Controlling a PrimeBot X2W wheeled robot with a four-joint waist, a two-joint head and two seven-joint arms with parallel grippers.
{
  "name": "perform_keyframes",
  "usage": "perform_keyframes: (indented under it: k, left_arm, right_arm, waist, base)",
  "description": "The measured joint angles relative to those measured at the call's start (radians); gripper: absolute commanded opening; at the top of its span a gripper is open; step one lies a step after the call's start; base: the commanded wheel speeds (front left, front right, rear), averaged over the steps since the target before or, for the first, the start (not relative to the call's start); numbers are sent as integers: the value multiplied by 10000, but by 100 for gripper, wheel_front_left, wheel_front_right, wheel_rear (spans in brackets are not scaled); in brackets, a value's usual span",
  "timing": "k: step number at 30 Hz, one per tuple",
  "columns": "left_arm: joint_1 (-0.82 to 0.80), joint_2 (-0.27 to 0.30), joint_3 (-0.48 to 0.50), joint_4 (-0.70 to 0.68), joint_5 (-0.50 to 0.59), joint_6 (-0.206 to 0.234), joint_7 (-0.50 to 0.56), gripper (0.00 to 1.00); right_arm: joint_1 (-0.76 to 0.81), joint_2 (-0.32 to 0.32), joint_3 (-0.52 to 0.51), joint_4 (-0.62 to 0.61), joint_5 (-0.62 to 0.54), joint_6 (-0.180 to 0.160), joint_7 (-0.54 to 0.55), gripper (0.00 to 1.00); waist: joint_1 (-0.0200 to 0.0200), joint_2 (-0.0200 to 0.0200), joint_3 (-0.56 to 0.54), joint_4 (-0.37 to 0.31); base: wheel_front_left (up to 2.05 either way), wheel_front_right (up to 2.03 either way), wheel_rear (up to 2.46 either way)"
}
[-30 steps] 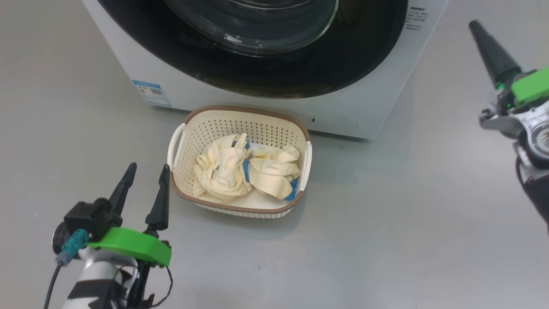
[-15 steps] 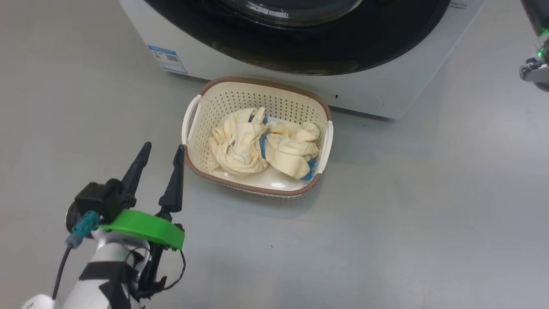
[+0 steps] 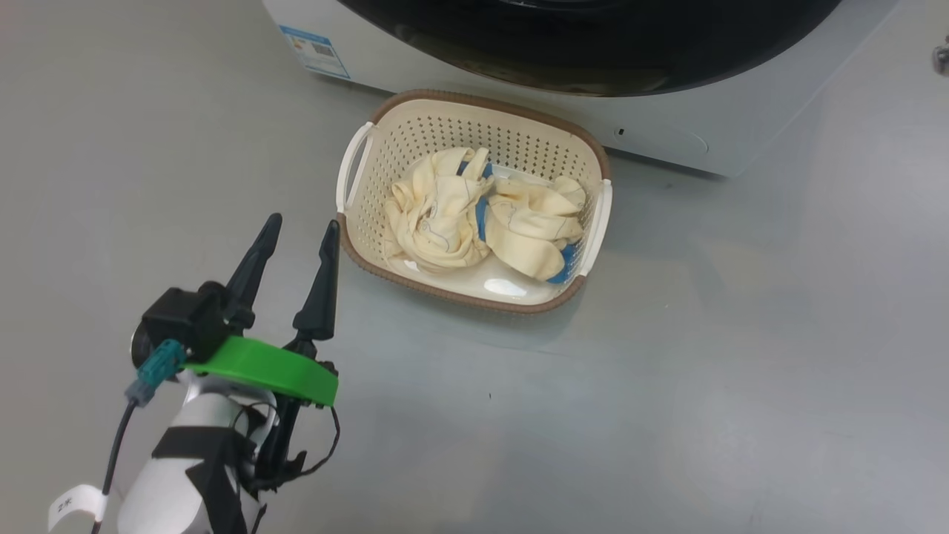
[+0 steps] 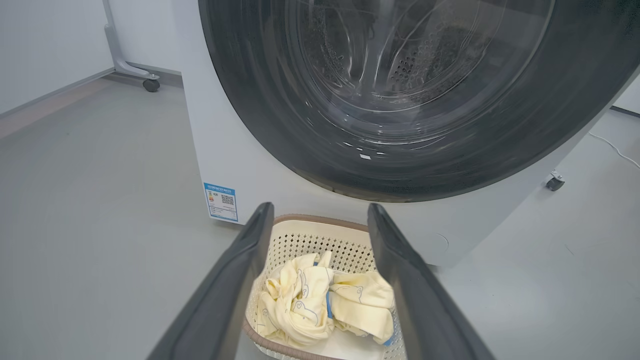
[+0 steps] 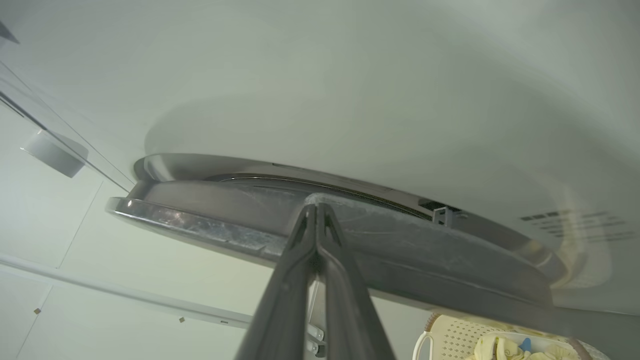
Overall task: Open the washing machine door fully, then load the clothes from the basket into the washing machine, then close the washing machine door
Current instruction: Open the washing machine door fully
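Observation:
The white washing machine (image 3: 667, 126) stands at the top of the head view, with the black rim of its door (image 3: 593, 52) above the basket. The cream basket (image 3: 371, 159) sits on the floor against it and holds the cream-yellow and blue clothes (image 3: 482, 219). My left gripper (image 3: 300, 230) hangs open just left of the basket. In the left wrist view the left gripper (image 4: 320, 207) frames the basket (image 4: 345, 240) and clothes (image 4: 310, 305), below the door (image 4: 280, 100). My right gripper (image 5: 316, 206) is shut, its tips at the edge of the door (image 5: 425, 255), seen edge-on against the machine front (image 5: 350, 100).
Grey floor (image 3: 667, 408) spreads around the basket. A blue label sticker (image 3: 315, 50) marks the machine's lower left front. A castor (image 4: 554, 181) sits on the floor past the machine's right side, and a wheeled stand foot (image 4: 150, 84) stands at the far left by the wall.
The whole head picture has shifted as the camera moved, sliding machine and basket up and right. The right gripper has left that picture at the top right. The left gripper stays open.

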Motion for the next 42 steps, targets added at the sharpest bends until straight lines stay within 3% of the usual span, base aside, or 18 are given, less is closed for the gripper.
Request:
perform_keyframes:
  k: [18,42]
  left_arm:
    - [-363,-199,-167,-119,-75,0,-40,100]
    - [-398,-257,-157,-92,-157,0,-40,100]
  right_arm:
    - [-866,-167,117,157,-405,0,272,0]
    - [-568,-150,709,-4,-357,0,857,0]
  waist:
    - [0,0,551,414]
    - [-1,1,153,274]
  base:
    - [0,0,0]
    - [0,0,0]
